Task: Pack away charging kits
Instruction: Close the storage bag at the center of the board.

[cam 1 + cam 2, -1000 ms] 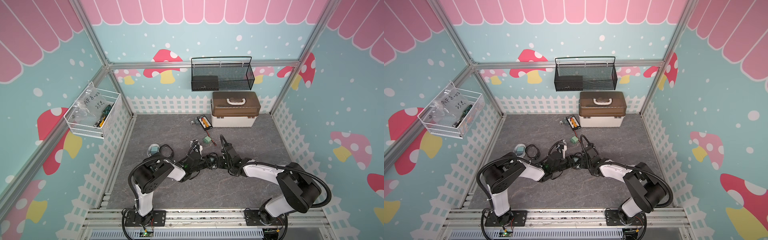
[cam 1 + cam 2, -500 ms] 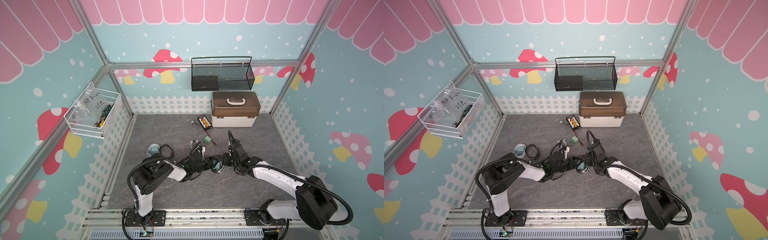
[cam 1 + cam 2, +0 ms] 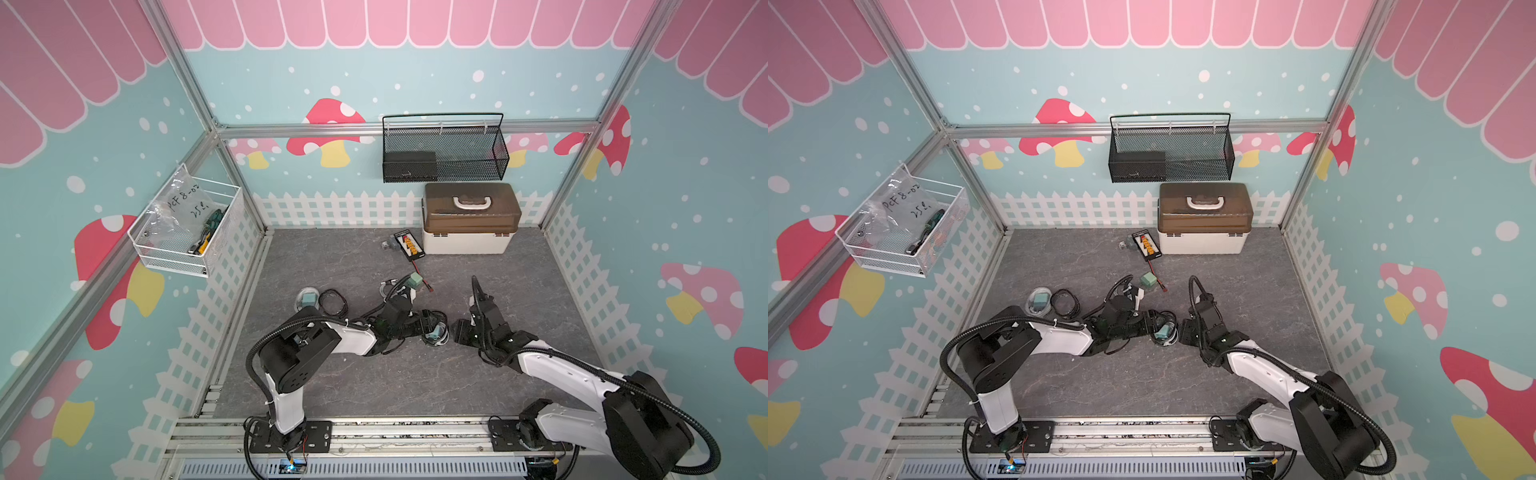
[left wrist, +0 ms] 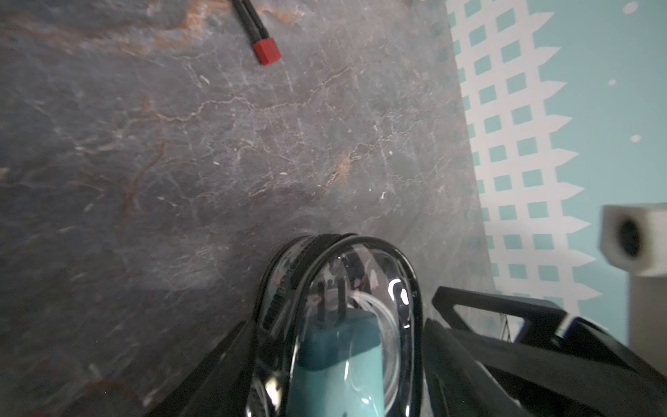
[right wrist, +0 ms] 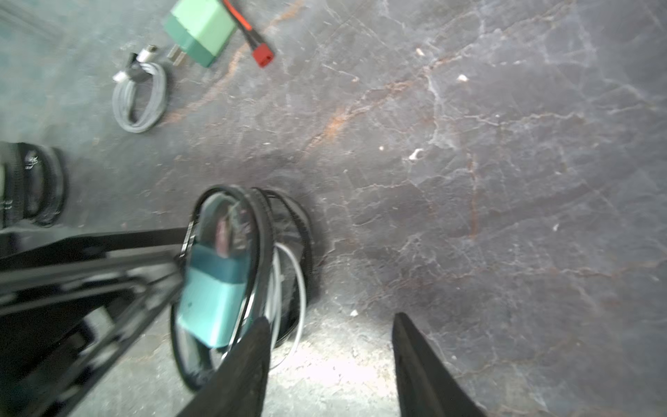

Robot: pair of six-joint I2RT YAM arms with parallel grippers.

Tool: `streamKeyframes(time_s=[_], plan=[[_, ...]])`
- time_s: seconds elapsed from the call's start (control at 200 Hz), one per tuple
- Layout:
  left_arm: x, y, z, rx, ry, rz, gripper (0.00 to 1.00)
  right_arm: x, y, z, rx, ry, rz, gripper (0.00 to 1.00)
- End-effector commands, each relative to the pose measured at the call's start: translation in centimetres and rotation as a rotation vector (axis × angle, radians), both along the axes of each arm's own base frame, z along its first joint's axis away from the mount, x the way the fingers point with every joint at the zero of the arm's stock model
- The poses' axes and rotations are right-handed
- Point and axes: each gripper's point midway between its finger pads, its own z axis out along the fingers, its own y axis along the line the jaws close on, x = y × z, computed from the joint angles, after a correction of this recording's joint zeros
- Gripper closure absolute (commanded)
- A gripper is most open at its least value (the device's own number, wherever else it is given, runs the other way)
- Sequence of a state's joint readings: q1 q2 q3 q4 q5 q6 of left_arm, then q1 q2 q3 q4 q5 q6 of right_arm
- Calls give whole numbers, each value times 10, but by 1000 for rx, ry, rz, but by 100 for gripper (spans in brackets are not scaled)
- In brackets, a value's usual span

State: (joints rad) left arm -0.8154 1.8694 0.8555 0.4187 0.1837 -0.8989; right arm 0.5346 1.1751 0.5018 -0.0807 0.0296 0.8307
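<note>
A clear round zip pouch (image 3: 435, 331) (image 3: 1165, 331) stands on edge on the grey floor. It holds a teal plug adapter (image 4: 339, 355) (image 5: 213, 296) and thin white cable (image 5: 287, 289), one of the charging kits. My left gripper (image 4: 335, 364) (image 3: 426, 326) is shut on this pouch (image 4: 361, 267) from both sides. My right gripper (image 5: 330, 339) (image 3: 459, 330) is open just to the pouch's right, with bare floor between its fingers. A loose teal adapter (image 5: 200, 30) (image 3: 414, 280) and a white cable coil (image 5: 140, 97) lie farther back.
Another clear pouch with a teal adapter (image 3: 308, 298) and an empty clear pouch with black rims lie to the left. A black board with orange connectors (image 3: 409, 244) and its red plug (image 5: 263, 56) lie before the white, brown-lidded box (image 3: 469, 241). Two wall baskets (image 3: 444, 149) (image 3: 187, 245) hang above.
My right gripper has opened wider and drawn back to the right, off the pouch. The left gripper has kept its hold on the pouch, shifting slightly right.
</note>
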Motion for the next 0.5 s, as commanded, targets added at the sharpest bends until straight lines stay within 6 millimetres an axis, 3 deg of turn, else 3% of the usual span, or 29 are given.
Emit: streamKeyframes(time_s=[0.0, 0.225, 0.355, 0.495], plan=[[-7, 0, -17, 141, 10, -18, 25, 9, 13, 16, 90, -58, 13, 44], [-13, -4, -19, 169, 7, -29, 27, 17, 17, -8, 74, 8, -6, 49], [-15, -5, -15, 155, 0, -37, 27, 20, 21, -20, 72, 47, -1, 73], [-13, -3, -7, 146, -18, -26, 25, 19, 25, -23, 88, 49, 18, 84]])
